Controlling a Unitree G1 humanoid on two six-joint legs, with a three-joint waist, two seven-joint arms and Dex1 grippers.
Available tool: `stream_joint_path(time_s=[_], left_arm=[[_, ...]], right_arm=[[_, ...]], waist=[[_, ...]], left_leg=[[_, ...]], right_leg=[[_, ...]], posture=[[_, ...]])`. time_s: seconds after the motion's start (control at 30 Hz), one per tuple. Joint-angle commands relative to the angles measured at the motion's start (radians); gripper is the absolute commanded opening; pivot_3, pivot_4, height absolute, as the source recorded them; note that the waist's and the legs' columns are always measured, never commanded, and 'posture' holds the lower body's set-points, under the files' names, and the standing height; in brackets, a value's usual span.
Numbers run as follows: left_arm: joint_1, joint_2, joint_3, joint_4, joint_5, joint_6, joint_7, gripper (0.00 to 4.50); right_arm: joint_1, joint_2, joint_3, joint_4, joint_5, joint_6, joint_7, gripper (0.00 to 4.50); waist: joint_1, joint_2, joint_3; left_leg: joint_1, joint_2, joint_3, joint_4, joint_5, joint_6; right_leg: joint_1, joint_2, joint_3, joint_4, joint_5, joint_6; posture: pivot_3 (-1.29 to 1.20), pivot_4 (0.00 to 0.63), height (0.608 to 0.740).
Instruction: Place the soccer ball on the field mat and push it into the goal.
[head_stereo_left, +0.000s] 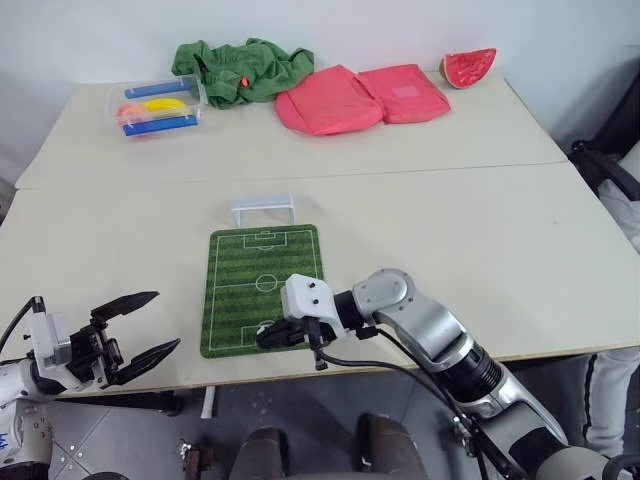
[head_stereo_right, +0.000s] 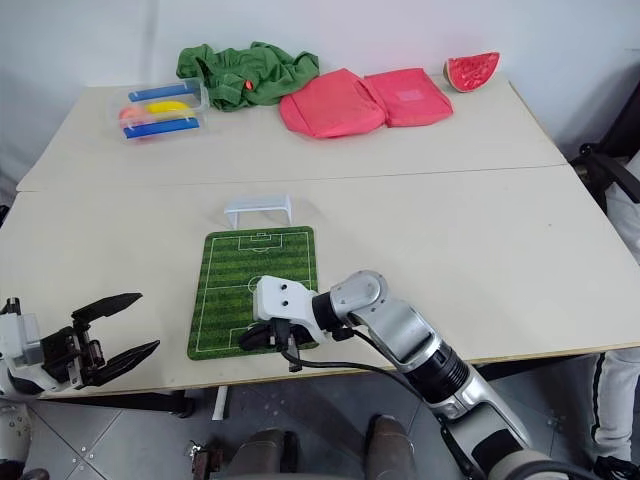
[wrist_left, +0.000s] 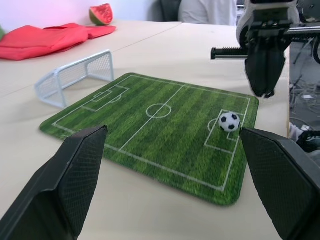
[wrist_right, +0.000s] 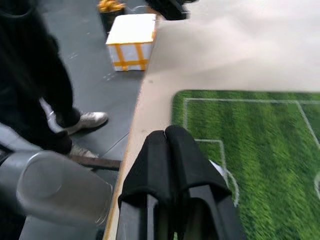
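The soccer ball (wrist_left: 229, 121) rests on the field mat (head_stereo_left: 250, 285), inside the penalty box at the mat's near end. At the mat's far end stands the goal (head_stereo_left: 263, 208), a small white frame with netting, its mouth facing the mat. My right gripper (head_stereo_left: 268, 337) hovers just over the near edge of the mat, shut with nothing in it. In the left wrist view the right gripper (wrist_left: 263, 90) hangs a little above and beside the ball, apart from it. My left gripper (head_stereo_left: 145, 325) stands open and empty to the left of the mat, pointing towards it.
At the back of the table lie a clear tray with blue bars (head_stereo_left: 158, 105), a green cloth heap (head_stereo_left: 243, 68), red fabric pieces (head_stereo_left: 360, 98) and a watermelon slice (head_stereo_left: 470, 67). A person's shoes (wrist_right: 87, 120) and a white box (wrist_right: 131, 42) show on the floor beside the table.
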Motion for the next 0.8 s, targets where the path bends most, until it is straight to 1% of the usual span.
stream_joint_path(time_s=[0.03,0.27,0.47,0.6,0.7,0.8], left_arm=[[-0.003,0.001,0.007,-0.003,-0.005,0.0,-0.001,4.5],[-0.018,0.007,0.005,0.003,-0.005,0.008,-0.005,4.5],[-0.017,0.005,0.003,-0.005,-0.001,0.012,0.0,4.5],[-0.015,0.006,0.006,-0.003,-0.001,0.013,-0.001,4.5],[-0.02,0.008,0.007,-0.001,0.002,0.014,0.001,4.5],[-0.039,0.014,0.005,0.008,0.005,0.014,0.004,4.5]], right_arm=[[0.009,0.021,-0.012,-0.02,0.034,0.048,-0.029,0.03],[0.02,0.037,0.014,0.004,0.09,0.109,0.0,0.03],[0.009,0.06,0.05,0.096,0.048,0.075,-0.018,0.03],[-0.005,0.081,0.042,0.197,0.004,0.015,-0.059,0.03],[-0.082,0.126,-0.052,0.31,-0.004,-0.037,-0.134,0.03],[-0.186,0.158,-0.186,0.414,0.025,-0.064,-0.219,0.03]], waist=[[0.002,0.0,0.0],[0.003,0.0,0.0],[0.001,0.0,0.0],[0.002,0.0,0.0],[-0.001,0.0,0.0],[-0.001,0.0,0.0]], left_leg=[[0.0,0.0,0.0,0.0,0.0,0.0],[0.0,0.0,0.0,0.0,-0.001,0.0],[0.0,0.0,0.0,0.0,-0.001,0.0],[0.0,0.0,0.0,0.0,-0.001,0.0],[0.0,0.0,0.0,0.001,-0.001,0.0],[0.0,0.0,0.001,0.001,-0.001,0.0]], right_leg=[[0.0,0.0,0.0,0.0,0.0,0.0],[0.0,0.0,0.0,-0.001,0.0,0.0],[0.0,0.0,0.0,0.0,0.0,0.0],[0.0,0.0,0.0,0.0,0.0,0.0],[0.0,0.0,0.0,0.0,0.0,0.0],[-0.001,0.0,0.001,0.001,0.0,0.0]], posture=[[0.0,0.15,0.74],[0.0,0.15,0.74],[0.0,0.15,0.74],[0.0,0.15,0.74],[0.0,0.15,0.74],[0.0,0.15,0.74]])
